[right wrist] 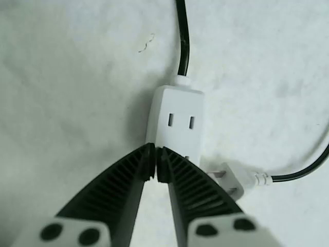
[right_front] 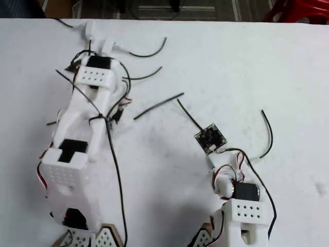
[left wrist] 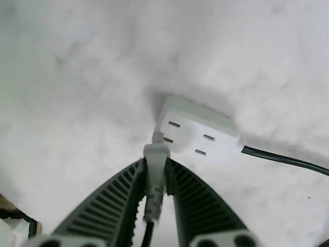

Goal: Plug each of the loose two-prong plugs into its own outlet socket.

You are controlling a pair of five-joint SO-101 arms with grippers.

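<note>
You're gripping the plug [left wrist: 156, 152] prongs-forward in your left pincer [left wrist: 156, 164] so it's lining up with the outlet [left wrist: 198, 128], while your right pincer [right wrist: 156, 163] is sitting clenched empty.

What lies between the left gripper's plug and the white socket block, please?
Nothing: in the left wrist view the plug almost meets the socket block.

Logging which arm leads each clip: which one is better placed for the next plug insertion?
Left. The left hand grips a white plug, prongs almost at the slots of the outlet socket. The right hand is shut on nothing; a loose plug lies beside the second socket.
</note>
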